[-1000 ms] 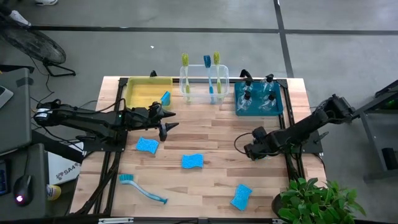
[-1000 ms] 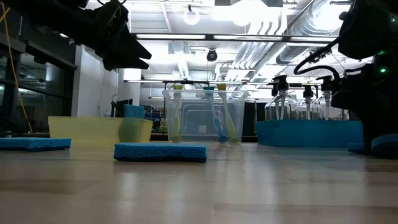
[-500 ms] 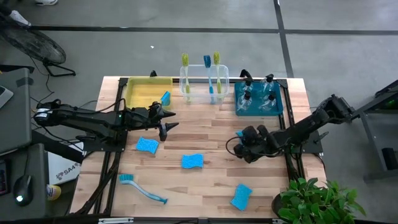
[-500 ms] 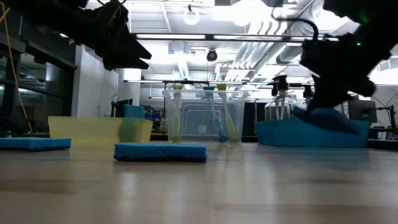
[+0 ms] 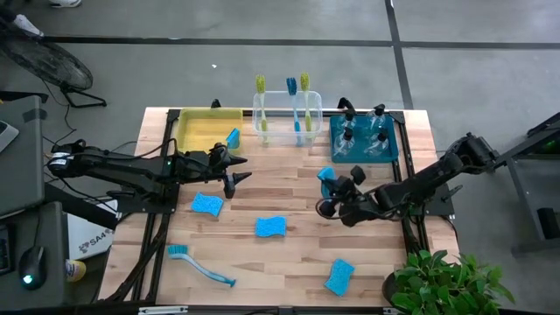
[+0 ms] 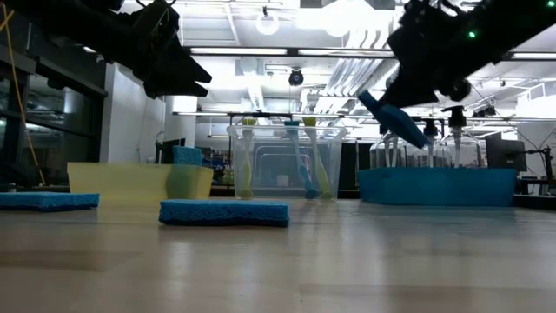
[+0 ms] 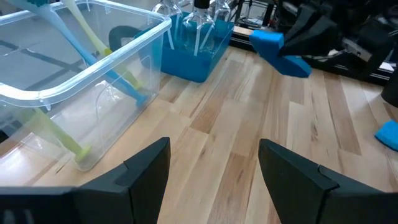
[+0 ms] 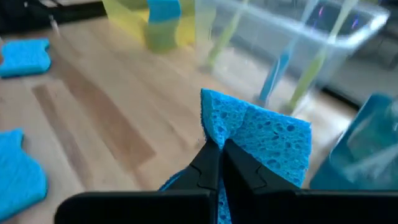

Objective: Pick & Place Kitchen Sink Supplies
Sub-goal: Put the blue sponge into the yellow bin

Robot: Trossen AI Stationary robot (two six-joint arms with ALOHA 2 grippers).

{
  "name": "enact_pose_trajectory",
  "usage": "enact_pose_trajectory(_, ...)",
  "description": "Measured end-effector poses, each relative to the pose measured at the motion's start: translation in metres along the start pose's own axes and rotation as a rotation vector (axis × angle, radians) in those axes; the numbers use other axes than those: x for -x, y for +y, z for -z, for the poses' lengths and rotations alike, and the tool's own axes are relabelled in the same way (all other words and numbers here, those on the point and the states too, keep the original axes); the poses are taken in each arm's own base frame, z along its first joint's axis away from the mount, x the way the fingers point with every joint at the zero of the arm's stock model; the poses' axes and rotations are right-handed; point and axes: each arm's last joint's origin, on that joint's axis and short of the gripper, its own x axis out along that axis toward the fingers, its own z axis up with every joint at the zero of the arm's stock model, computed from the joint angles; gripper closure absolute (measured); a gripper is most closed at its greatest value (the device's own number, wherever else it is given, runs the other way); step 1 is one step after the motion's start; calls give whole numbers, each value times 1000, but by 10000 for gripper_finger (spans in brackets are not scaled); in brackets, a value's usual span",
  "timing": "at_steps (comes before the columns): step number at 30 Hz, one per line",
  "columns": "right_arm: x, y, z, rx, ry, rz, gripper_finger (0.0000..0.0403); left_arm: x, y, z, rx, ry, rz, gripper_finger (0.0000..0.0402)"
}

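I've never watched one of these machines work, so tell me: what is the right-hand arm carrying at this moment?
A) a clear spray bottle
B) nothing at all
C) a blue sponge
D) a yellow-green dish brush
C: the right gripper is pinched shut on a blue sponge, held up off the wooden table in front of the teal bin.

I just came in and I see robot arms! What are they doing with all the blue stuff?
They are tidying sink supplies into bins. The right pincer is shut on a blue sponge and holds it in the air above the wooden table. The left pincer hangs open near the yellow bin, which has one sponge in it. Three sponges and a blue brush lie on the table.
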Motion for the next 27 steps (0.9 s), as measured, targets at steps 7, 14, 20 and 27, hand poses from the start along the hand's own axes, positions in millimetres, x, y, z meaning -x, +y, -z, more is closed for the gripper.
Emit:
enact_pose_trajectory(7,-5,2,-5,10,-91,-39,402,0,0,0,-3,0,0,161)
enact_pose_trajectory(14,-17,-4,-4,-30,-158,-131,402,0,0,0,-4,4,3,161)
enact_pose_trajectory(20,-24,-6,-16,-19,-205,-208,402,0,0,0,-4,3,3,161)
enact_pose_trajectory(27,-36,-9,-19,-26,-207,-241,402,-1,-1,0,-10,-6,6,161)
